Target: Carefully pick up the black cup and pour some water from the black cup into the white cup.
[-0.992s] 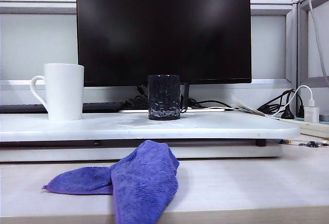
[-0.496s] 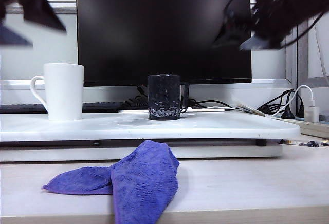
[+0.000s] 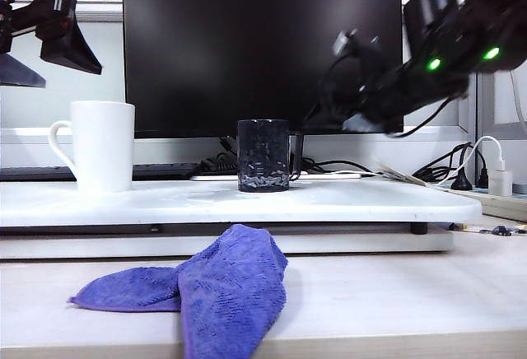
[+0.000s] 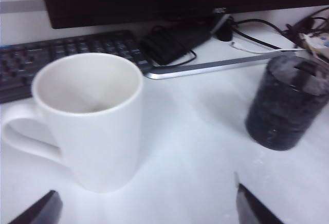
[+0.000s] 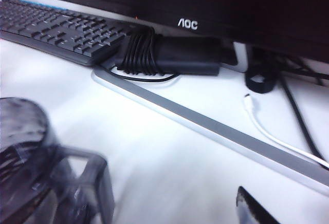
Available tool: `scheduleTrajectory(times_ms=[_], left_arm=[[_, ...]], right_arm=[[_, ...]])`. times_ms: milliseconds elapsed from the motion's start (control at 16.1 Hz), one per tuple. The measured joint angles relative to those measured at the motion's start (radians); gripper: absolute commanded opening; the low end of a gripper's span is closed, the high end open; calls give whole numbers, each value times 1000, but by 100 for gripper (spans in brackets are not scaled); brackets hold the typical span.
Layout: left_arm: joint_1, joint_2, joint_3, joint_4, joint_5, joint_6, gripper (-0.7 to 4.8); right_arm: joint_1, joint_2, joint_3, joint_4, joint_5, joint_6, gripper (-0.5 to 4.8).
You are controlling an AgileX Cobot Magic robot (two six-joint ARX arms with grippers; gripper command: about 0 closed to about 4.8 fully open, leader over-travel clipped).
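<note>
Hovering spread-jawed and empty, right tool [image 3: 350, 120] nearer the upright black cup [image 3: 263, 156], handle facing it; left tool [image 3: 37, 42], also released, above the white cup [image 3: 104, 146].

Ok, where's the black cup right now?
In the exterior view the black cup stands mid-board, right of the white cup, below the monitor, untouched.

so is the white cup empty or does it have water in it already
Empty, as far as it shows: the left wrist view looks into the white cup and shows bare white wall, though the very bottom is hidden.
</note>
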Motion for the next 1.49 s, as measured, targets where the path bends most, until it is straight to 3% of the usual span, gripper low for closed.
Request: scheduleTrajectory(times_ms=[372,620,682,806,868,1364,1488], left_arm=[[0,0,0,2,-20,1,463],[0,0,0,2,-20,1,463],[0,0,0,1,-20,1,463],[0,0,0,-17,-20,1,463],[0,0,0,-31,-20,1,463],[0,0,0,-91,-20,1,463],[0,0,0,-105,-20,1,463]], right_arm=[[22,56,11,14,4,-2,448],[35,132,11,132,5,-3,422],[37,144,11,146,5,-3,381],[42,151,11,169,6,-3,131],[47,152,11,177,6,-3,100],[62,153,11,223,5,-3,100],[66,153,11,222,5,-3,-4]])
